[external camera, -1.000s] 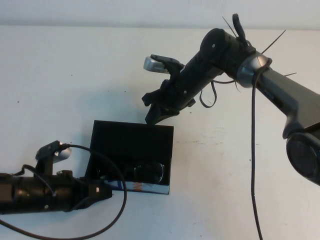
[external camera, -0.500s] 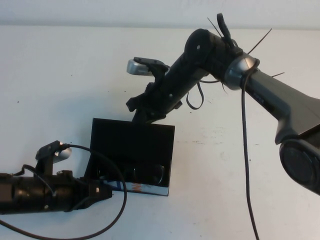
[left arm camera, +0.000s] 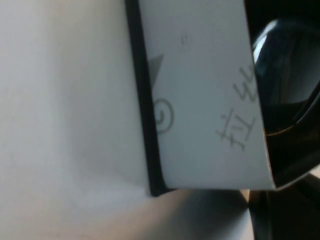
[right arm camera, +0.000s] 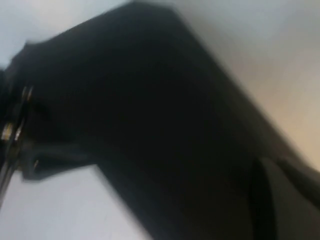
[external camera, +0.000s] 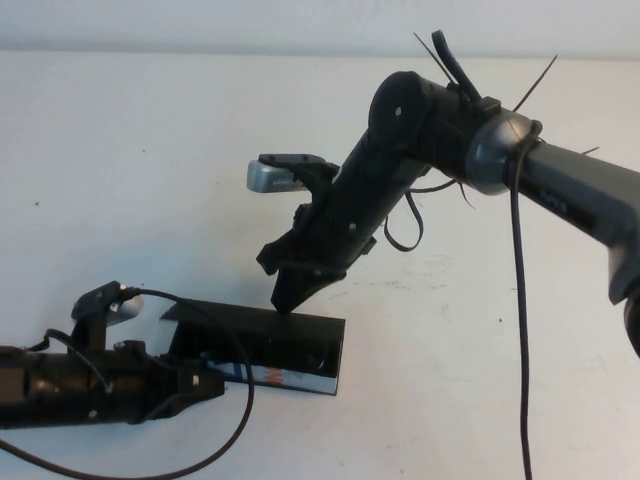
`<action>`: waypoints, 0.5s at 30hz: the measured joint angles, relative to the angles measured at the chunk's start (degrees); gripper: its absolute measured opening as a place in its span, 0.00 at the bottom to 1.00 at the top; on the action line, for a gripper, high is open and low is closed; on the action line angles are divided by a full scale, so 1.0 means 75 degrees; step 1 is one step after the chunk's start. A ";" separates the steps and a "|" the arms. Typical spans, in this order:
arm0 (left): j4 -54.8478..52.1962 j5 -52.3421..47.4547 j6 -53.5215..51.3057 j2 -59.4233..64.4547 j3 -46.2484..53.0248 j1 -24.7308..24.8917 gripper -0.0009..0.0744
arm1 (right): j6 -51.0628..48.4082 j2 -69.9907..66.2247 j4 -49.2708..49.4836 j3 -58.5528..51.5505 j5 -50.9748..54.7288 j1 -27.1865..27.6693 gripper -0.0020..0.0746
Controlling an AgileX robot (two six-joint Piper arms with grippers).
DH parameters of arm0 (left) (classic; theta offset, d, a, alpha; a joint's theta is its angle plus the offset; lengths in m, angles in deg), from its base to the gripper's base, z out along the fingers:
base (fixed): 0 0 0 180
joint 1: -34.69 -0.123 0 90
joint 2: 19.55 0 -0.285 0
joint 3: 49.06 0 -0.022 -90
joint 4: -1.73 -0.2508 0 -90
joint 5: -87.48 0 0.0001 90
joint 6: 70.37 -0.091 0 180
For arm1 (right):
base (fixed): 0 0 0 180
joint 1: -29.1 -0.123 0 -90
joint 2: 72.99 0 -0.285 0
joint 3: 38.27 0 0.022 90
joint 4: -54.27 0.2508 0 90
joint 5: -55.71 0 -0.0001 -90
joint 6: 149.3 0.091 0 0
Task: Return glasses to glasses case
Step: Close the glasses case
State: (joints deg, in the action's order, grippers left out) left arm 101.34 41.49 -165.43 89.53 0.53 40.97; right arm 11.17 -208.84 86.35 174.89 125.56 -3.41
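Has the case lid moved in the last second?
Yes. The lid has swung down toward the printed front edge, nearly shut, with the right gripper pressing on it. The left gripper is at the case's front left corner.

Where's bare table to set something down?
Free: white table behind the flat black glasses case, and right of it under the right arm. Crowded: the case's left end, where the left gripper sits, and its lid under the right gripper.
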 joint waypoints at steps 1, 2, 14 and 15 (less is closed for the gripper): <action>0.0017 0.0000 0.0000 0.0000 0.0000 0.0000 0.01 | -0.0048 0.0128 0.0000 -0.0195 0.0000 -0.0025 0.01; 0.0017 0.0000 0.0000 0.0000 0.0000 0.0000 0.01 | -0.0067 0.0254 0.0000 -0.0385 0.0000 -0.0072 0.01; -0.0927 0.0567 0.0996 -0.0776 0.0320 0.0000 0.01 | -0.0279 0.0741 0.0000 -0.1680 -0.0017 -0.0261 0.01; -0.1064 0.0776 0.1113 -0.0974 0.0397 0.0000 0.01 | -0.0279 0.0741 0.0000 -0.1715 -0.0031 -0.0261 0.01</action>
State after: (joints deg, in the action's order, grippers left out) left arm 93.36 47.31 -157.09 82.23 3.51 40.97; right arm 9.08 -203.28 86.35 162.03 125.33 -5.38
